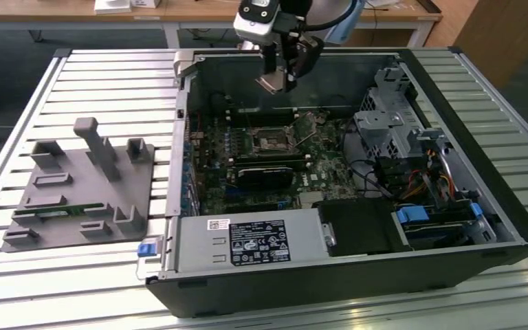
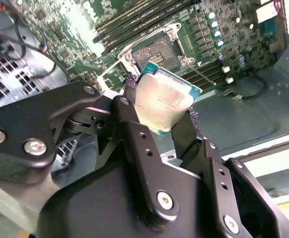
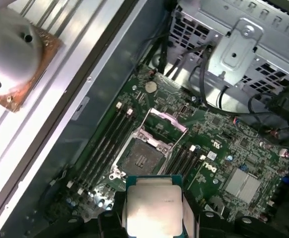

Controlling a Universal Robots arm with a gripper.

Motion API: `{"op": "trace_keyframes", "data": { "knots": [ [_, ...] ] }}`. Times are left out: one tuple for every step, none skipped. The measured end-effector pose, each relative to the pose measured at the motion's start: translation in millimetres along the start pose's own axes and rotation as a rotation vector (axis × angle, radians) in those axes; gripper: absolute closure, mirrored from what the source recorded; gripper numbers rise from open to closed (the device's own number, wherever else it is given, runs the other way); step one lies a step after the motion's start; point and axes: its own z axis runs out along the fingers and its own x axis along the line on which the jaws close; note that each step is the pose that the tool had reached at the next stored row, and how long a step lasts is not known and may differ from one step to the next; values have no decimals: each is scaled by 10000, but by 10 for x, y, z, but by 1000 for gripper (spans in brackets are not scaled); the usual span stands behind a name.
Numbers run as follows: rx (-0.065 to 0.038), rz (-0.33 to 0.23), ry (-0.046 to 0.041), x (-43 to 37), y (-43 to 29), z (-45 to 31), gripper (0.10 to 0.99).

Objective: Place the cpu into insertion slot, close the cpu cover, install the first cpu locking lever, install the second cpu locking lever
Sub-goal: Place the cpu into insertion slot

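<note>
My gripper (image 1: pixel 276 82) hangs above the open computer case, shut on the cpu (image 1: pixel 271 84). In both wrist views the pale metal-topped cpu (image 2: pixel 164 101) (image 3: pixel 153 208) sits pinched between the black fingers (image 2: pixel 130 116). The insertion slot (image 1: pixel 271 142) (image 3: pixel 142 158) (image 2: pixel 157 52) lies below on the green board, its dark pin field bare. The cpu cover (image 3: pixel 167 121) (image 1: pixel 310 121) stands tilted up at the socket's right edge in the exterior view. The locking levers are too thin to tell apart.
A black card (image 1: pixel 266 172) lies just in front of the socket, with memory slots (image 3: pixel 105 144) beside it. The drive cage (image 1: pixel 392 130) and cables fill the exterior view's right. A grey fixture plate (image 1: pixel 71 185) sits outside the case. My arm's round base rests on a brown plate on the slatted table.
</note>
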Motion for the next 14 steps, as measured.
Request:
{"op": "trace_keyframes", "data": {
  "knots": [
    [-4,181,-16,0,0,4,553],
    [-6,358,-32,0,-1,8,553],
    [-10,538,-48,0,-1,12,553],
    [-14,733,-66,0,-2,17,553],
    [-18,913,-81,0,-2,22,553],
    [-20,1091,-97,-1,-2,26,553],
    [-23,1270,-114,-1,-3,30,553],
    [-27,1451,-129,-1,-3,35,553],
    [-31,1628,-145,-1,-4,40,553],
    [-34,1805,-160,-1,-4,44,553],
    [-38,1995,-177,-1,-5,49,553],
    [-41,2166,-192,-1,-5,54,553],
    [-44,2343,-208,-1,-5,59,553],
    [-48,2522,-224,-1,-6,65,553]
  ]
}}
